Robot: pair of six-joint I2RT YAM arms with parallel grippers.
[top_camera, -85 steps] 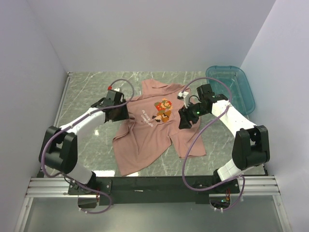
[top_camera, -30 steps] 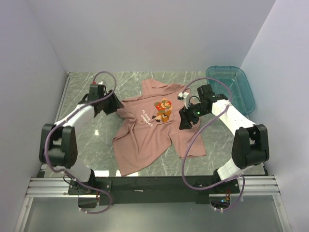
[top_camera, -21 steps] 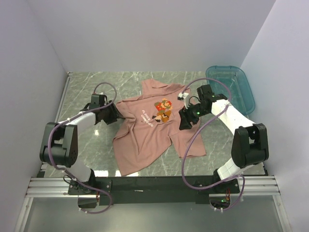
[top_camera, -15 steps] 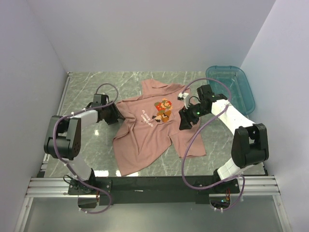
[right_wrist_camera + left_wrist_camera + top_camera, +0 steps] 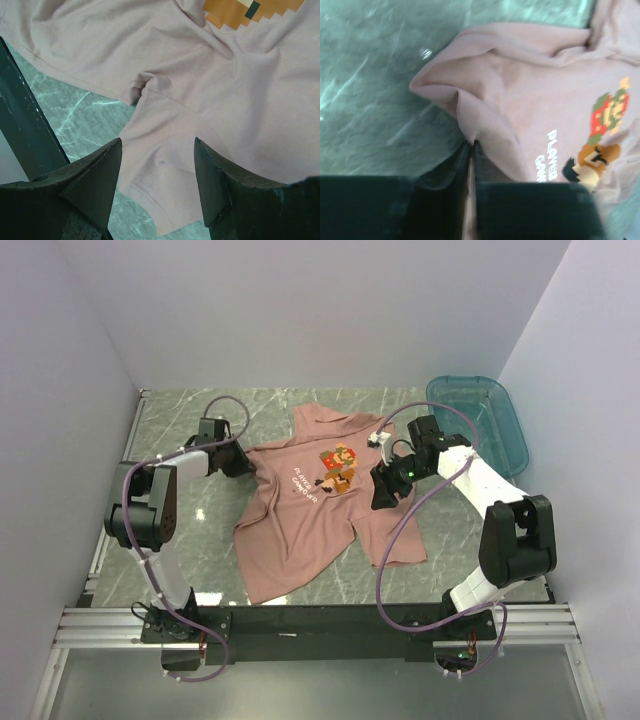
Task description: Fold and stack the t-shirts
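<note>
Top external view: translucent teal plastic bin [image 5: 478,420], far right corner of green-grey marble tabletop [image 5: 180,540]; contents not discernible. Dusty salmon-pink short-sleeved t-shirt [image 5: 300,530], spread print-up mid-table, well apart from bin; long axis left to right, collar at right end, hem at left; sleeves reach far and near. Left gripper [image 5: 238,462] at far-left hem corner; right gripper [image 5: 384,492] over near sleeve. Left wrist view: t-shirt [image 5: 535,95] hem edge folded to a ridge running down between dark fingers [image 5: 490,172]; left gripper [image 5: 471,147] jaws nearly together, pinching that fold. Right wrist view: right gripper [image 5: 157,145] jaws wide apart, t-shirt [image 5: 240,100] armpit seam and sleeve hem beneath the gap, not clamped.
</note>
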